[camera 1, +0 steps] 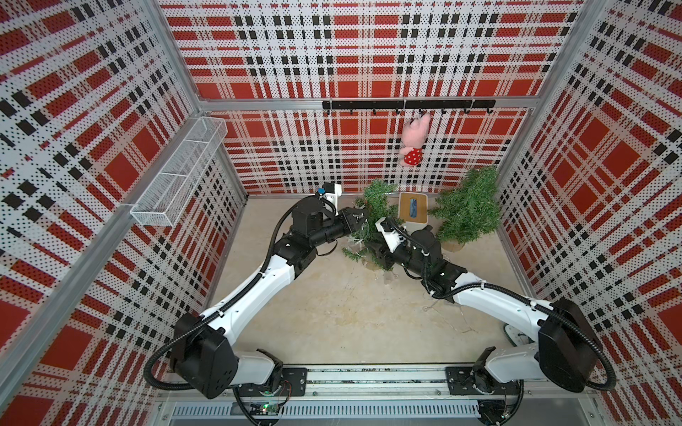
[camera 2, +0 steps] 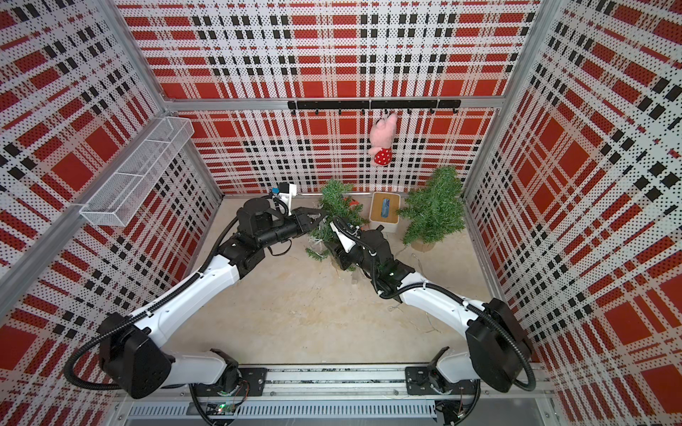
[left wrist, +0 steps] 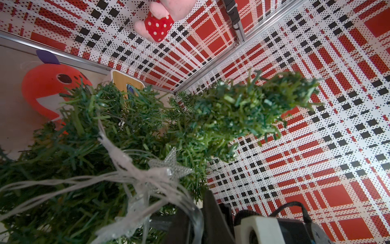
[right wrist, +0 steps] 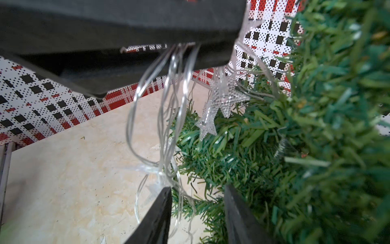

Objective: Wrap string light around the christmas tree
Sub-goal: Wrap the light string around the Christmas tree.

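Note:
The small green christmas tree (camera 1: 376,203) (camera 2: 337,199) stands near the back wall between my two grippers. The string light (left wrist: 135,175), clear wire with star-shaped lamps (right wrist: 223,95), hangs in loops on the tree's left side (camera 1: 354,241). More wire trails over the floor (camera 1: 443,310) to the right. My left gripper (camera 1: 363,217) (left wrist: 198,221) is at the tree's upper left, shut on a bundle of the wire. My right gripper (camera 1: 374,254) (right wrist: 198,188) is low at the tree's front, open, with branches and hanging wire (right wrist: 168,118) just beyond its fingers (right wrist: 162,211).
A second, larger tree (camera 1: 467,206) stands in the back right corner. A tissue box (camera 1: 412,208) sits between the trees. A red plush (left wrist: 46,88) lies behind the tree. A pink plush (camera 1: 415,140) hangs from the hook rail, and a wire basket (camera 1: 177,173) is on the left wall.

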You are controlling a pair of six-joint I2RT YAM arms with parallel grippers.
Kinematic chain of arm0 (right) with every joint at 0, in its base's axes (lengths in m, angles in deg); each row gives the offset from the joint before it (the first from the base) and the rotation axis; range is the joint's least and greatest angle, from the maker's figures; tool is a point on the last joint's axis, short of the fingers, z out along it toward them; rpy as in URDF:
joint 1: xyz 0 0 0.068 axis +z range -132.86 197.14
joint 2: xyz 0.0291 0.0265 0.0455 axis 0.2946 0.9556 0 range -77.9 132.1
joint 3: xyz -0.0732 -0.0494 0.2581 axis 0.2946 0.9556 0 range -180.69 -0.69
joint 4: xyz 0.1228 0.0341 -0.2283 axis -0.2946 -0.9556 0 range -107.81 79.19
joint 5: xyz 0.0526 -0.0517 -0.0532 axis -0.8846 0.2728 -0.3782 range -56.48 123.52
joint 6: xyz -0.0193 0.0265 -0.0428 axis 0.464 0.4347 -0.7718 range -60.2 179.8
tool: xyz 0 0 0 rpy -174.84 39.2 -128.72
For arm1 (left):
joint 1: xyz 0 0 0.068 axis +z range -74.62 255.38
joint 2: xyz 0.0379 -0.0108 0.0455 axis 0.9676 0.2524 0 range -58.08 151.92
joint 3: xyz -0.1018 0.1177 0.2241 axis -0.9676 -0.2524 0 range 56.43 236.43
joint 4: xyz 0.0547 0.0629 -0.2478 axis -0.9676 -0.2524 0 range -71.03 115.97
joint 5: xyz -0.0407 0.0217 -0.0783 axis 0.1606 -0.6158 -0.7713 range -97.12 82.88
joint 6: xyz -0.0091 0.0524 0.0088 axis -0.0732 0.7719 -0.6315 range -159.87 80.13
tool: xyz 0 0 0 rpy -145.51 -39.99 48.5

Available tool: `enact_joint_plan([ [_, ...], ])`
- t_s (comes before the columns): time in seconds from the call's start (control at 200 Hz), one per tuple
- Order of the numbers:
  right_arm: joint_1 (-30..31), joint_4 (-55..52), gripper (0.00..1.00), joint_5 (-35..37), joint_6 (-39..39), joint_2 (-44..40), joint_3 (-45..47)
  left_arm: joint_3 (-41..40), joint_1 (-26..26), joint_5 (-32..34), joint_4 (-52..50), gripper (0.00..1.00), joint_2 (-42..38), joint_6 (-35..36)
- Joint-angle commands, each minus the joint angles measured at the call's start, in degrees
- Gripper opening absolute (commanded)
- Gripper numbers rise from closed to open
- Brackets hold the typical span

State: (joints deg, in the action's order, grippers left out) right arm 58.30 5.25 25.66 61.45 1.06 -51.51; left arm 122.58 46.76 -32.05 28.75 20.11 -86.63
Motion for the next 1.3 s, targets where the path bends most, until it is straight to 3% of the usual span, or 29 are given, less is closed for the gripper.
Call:
enact_joint_plan([
  [0.0,0.2,-0.5,0.44,-1.0,-1.8,-1.5,0.4,1.7,-0.6,0.2,0.2,0.16,0.3,0.9],
  [0.361,0.1,4.7,0.37,-0.5,-1.0,4.2,-2.6,1.6,-1.5,0.6,0.4,0.16,0.4,0.6],
  [0.546,0.2,7.8,0.16,-1.9,1.8,2.2,-1.0,1.4,-1.4,0.9,-0.7,0.18,-0.6,1.0],
  [0.666,1.1,5.7,0.03,-2.3,3.1,-1.6,-0.5,0.2,-0.6,0.7,-1.0,0.27,-2.6,1.1],
  [0.807,1.4,0.7,0.0,-2.5,5.2,-8.9,1.2,-1.4,3.1,0.6,-1.1,0.49,-6.9,0.9],
  [1.007,1.4,-15.0,0.0,-5.1,5.4,-20.2,-3.0,-0.6,6.0,-1.1,-2.6,0.58,-10.2,3.4],
  [1.122,1.5,-20.8,0.0,-8.0,6.4,-24.4,-11.0,-0.7,7.4,-2.0,-3.4,0.65,-10.8,6.9],
  [1.298,1.4,-27.0,0.0,-6.0,4.2,-29.0,-22.5,-2.2,7.6,1.3,-4.5,0.69,-12.4,11.7],
])
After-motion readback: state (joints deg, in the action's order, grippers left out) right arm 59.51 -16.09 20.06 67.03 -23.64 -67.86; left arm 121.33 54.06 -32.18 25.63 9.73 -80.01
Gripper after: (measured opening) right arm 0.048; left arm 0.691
